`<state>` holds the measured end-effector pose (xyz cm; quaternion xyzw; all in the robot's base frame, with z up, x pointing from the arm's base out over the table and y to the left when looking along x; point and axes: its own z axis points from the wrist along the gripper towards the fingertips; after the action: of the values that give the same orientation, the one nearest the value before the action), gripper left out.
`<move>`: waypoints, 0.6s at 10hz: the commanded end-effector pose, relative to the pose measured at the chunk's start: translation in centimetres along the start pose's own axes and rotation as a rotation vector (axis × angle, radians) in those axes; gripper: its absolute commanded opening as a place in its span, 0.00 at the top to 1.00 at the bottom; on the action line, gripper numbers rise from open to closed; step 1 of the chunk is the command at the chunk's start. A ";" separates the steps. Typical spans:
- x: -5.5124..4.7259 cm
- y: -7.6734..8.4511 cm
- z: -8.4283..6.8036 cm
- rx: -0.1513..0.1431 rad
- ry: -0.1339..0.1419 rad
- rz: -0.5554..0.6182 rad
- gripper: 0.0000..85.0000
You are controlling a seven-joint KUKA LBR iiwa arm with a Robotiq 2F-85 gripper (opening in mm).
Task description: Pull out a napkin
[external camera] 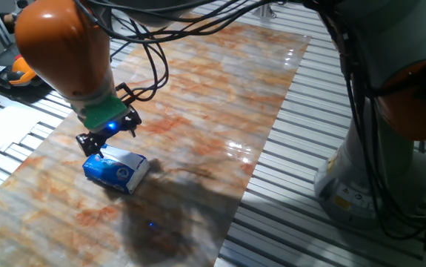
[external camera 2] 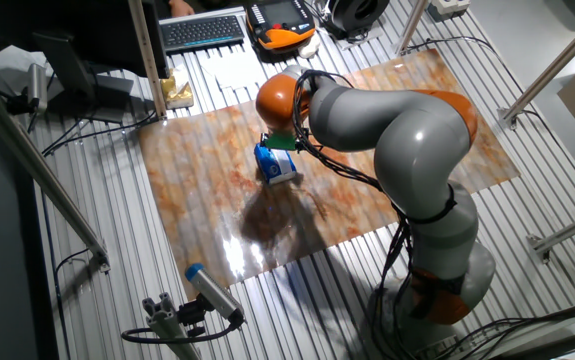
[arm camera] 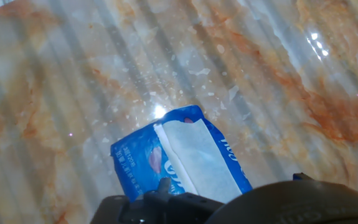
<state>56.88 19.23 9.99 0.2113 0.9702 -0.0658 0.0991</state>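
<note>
The blue-and-white tissue packet (external camera: 116, 170) lies on the marble-patterned board (external camera: 220, 96), near its left side. It also shows in the other fixed view (external camera 2: 277, 165) and in the hand view (arm camera: 166, 155). A white napkin (arm camera: 197, 155) shows as a strip along the packet's top slot, lying flat in it. My gripper (external camera: 109, 141) hangs just above the packet's far end, also seen in the other fixed view (external camera 2: 279, 148). Its fingertips (arm camera: 164, 183) stand apart on either side of the napkin strip, and it is open and empty.
Flat white paper sheets (external camera: 5, 126) lie on the slatted table left of the board. An orange-and-black pendant (external camera 2: 282, 20) and a keyboard (external camera 2: 202, 30) sit at the back. The robot's base (external camera: 375, 170) stands at the right. A blue-tipped camera is mounted on a post off the board's front.
</note>
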 end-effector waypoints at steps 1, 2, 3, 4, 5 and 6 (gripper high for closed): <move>0.0 0.0 0.0 -0.002 0.000 0.005 0.00; 0.0 0.0 0.0 -0.018 -0.027 0.005 0.00; 0.0 0.0 0.0 -0.023 -0.058 -0.006 0.00; 0.0 0.0 0.0 -0.002 -0.109 -0.003 0.00; 0.0 0.0 0.0 0.014 -0.101 0.003 0.00; 0.0 0.0 0.0 0.008 -0.072 0.003 0.00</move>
<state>56.87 19.23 9.95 0.2073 0.9673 -0.0714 0.1277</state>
